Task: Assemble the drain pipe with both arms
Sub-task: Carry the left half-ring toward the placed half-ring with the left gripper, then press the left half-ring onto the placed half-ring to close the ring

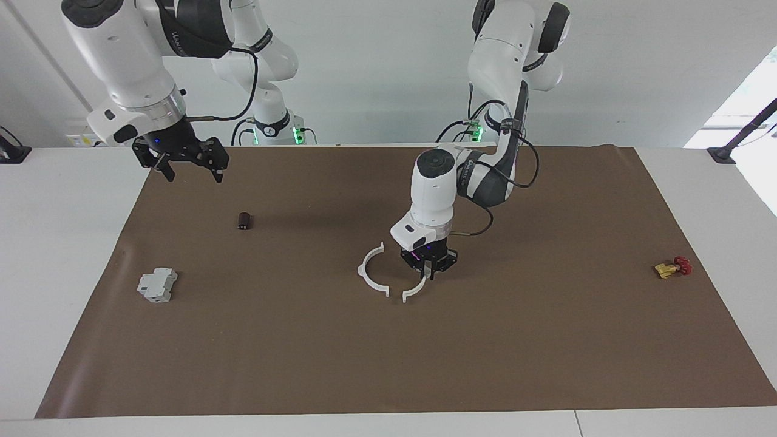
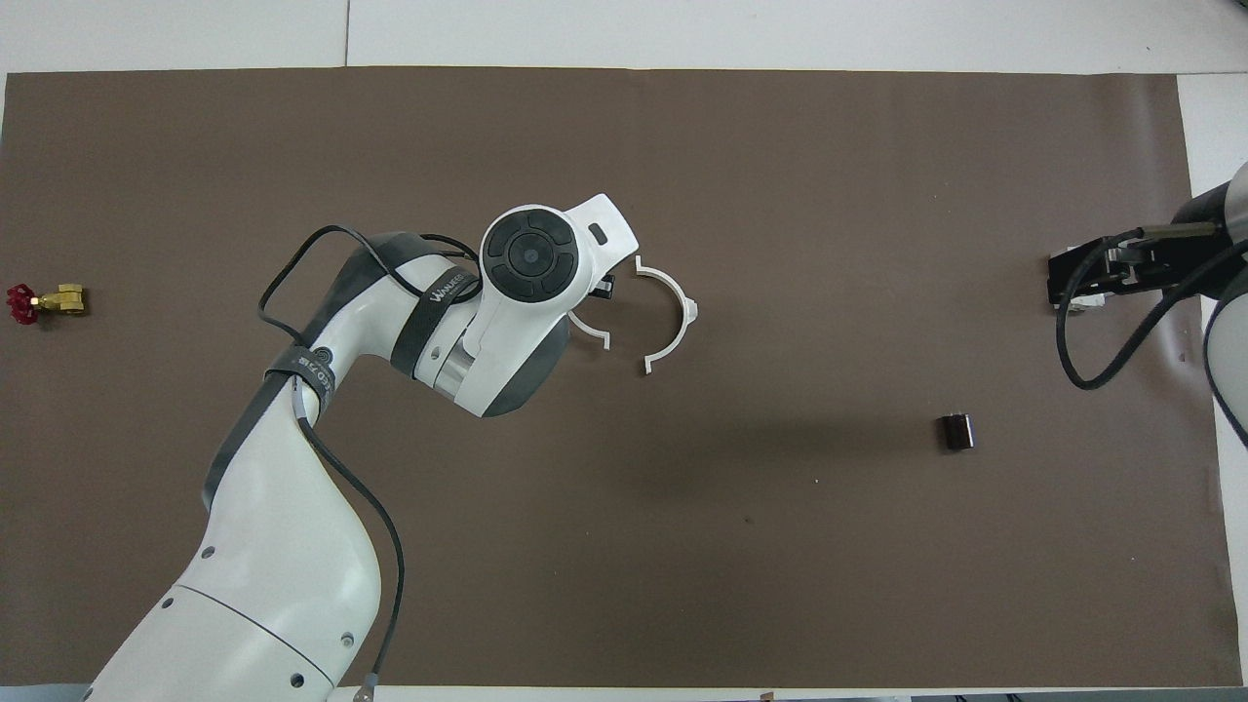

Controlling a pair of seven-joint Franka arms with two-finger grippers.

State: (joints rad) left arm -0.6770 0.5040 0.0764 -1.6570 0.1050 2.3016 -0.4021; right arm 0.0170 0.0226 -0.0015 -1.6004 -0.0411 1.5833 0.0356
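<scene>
While the left arm's black two-finger gripper (image 1: 428,271) is clamped on one thin white plastic half-ring (image 1: 414,291), low over the brown mat (image 1: 485,352), the free white half-ring (image 1: 371,271) lies at its nine o'clock, open sides facing, probably for joining. The right arm's black gripper (image 1: 185,164) waits, fingers wide, above the mat near its side edge.
</scene>
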